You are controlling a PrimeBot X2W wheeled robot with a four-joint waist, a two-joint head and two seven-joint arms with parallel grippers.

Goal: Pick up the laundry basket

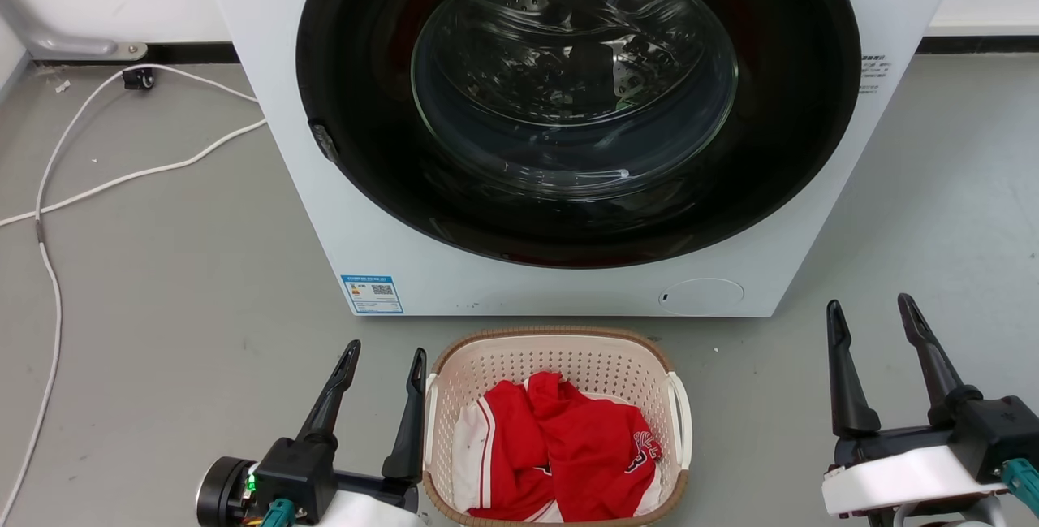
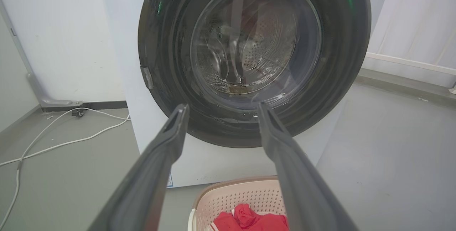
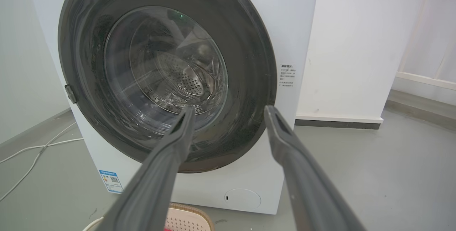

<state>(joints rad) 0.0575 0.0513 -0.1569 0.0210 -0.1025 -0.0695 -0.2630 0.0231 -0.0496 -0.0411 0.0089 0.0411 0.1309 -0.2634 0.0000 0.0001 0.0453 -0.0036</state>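
Left gripper [image 1: 386,348]: fingers apart, empty; laundry basket [image 1: 560,334] just beside its right finger. Right gripper [image 1: 870,303]: fingers apart, empty; laundry basket well to its left.

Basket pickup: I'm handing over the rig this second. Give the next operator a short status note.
Left tool: open, empty, close beside the basket's left handle; contact unclear.
Right tool: open, empty, well clear of the right handle.
Basket: on the floor before the washer, red clothes inside.
Done: nothing gripped, basket not lifted.
Left: bring both tools to the handles, grip, lift.
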